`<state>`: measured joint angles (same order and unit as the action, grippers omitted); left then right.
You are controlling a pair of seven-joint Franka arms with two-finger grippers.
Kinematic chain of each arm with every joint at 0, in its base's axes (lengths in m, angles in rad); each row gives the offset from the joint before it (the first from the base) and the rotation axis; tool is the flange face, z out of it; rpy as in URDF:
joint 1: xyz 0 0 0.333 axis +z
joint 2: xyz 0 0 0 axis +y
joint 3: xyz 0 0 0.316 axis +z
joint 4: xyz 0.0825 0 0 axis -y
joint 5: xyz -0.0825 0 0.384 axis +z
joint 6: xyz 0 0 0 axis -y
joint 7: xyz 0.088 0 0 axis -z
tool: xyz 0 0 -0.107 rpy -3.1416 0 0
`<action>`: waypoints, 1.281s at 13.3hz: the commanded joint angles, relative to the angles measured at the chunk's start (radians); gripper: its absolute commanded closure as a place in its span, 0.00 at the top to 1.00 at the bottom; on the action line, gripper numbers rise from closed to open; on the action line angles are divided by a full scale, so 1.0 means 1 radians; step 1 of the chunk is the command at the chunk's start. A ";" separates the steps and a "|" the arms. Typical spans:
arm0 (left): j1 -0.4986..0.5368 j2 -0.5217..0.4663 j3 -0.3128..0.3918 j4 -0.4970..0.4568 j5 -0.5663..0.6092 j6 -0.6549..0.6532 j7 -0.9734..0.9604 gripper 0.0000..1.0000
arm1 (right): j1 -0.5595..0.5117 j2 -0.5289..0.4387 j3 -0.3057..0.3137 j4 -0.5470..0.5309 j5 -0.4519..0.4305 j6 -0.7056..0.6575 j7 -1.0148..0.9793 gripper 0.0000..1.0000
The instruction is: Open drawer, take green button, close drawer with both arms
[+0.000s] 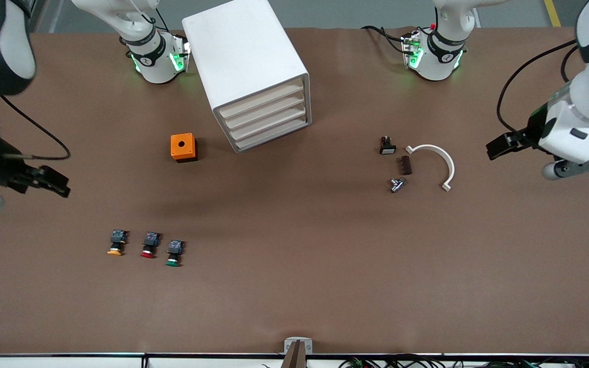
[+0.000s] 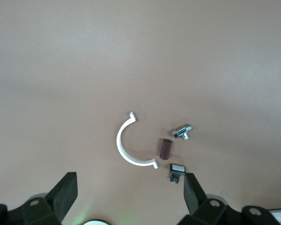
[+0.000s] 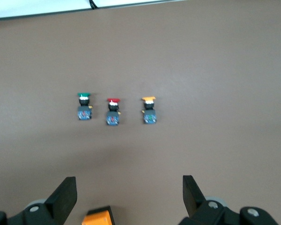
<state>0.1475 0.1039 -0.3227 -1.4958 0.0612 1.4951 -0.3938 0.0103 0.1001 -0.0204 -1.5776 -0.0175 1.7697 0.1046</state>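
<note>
The white cabinet (image 1: 246,56) stands between the two arm bases. Its four cream-fronted drawers (image 1: 266,118) are all shut. The green-capped button (image 1: 173,254) lies on the table, nearer to the front camera than the cabinet, beside a red-capped button (image 1: 149,246) and an orange-capped button (image 1: 116,243). The green button also shows in the right wrist view (image 3: 84,107). My right gripper (image 1: 62,185) hangs open and empty over the table at the right arm's end; it also shows in the right wrist view (image 3: 129,187). My left gripper (image 1: 494,148) hangs open and empty at the left arm's end, also in the left wrist view (image 2: 131,185).
An orange box (image 1: 183,147) with a round hole sits beside the cabinet. Toward the left arm's end lie a white half-ring (image 1: 440,158), a brown block (image 1: 406,165), a metal fitting (image 1: 398,184) and a small white-capped switch (image 1: 387,146).
</note>
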 commanded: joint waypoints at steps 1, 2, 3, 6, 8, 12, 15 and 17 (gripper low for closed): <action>0.024 -0.044 -0.010 -0.014 0.012 -0.044 0.042 1.00 | 0.028 -0.121 -0.030 -0.097 0.022 -0.009 -0.014 1.00; 0.029 -0.050 -0.010 -0.014 0.012 -0.047 0.068 1.00 | 0.027 -0.140 -0.027 -0.110 0.022 -0.003 -0.010 1.00; 0.032 -0.062 -0.009 -0.015 0.014 -0.047 0.103 1.00 | 0.023 -0.148 -0.026 -0.113 0.022 -0.004 -0.002 1.00; 0.024 -0.095 0.023 -0.023 0.014 -0.046 0.177 1.00 | -0.041 -0.161 0.034 -0.117 0.022 -0.004 0.003 1.00; -0.011 -0.124 0.092 -0.041 0.008 -0.046 0.245 1.00 | -0.055 -0.178 0.050 -0.133 0.022 -0.004 0.001 1.00; -0.118 -0.156 0.218 -0.058 -0.003 -0.068 0.256 1.00 | -0.055 -0.171 0.046 -0.121 0.016 0.025 0.001 1.00; -0.118 -0.155 0.209 -0.047 -0.004 -0.082 0.256 1.00 | -0.052 -0.174 0.048 -0.116 0.013 -0.012 0.001 1.00; -0.118 -0.155 0.209 -0.044 -0.004 -0.082 0.257 1.00 | -0.049 -0.172 0.048 -0.105 0.011 -0.015 0.001 1.00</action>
<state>0.0358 -0.0305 -0.1211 -1.5290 0.0609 1.4231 -0.1532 -0.0187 -0.0468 0.0087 -1.6720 -0.0156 1.7660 0.1018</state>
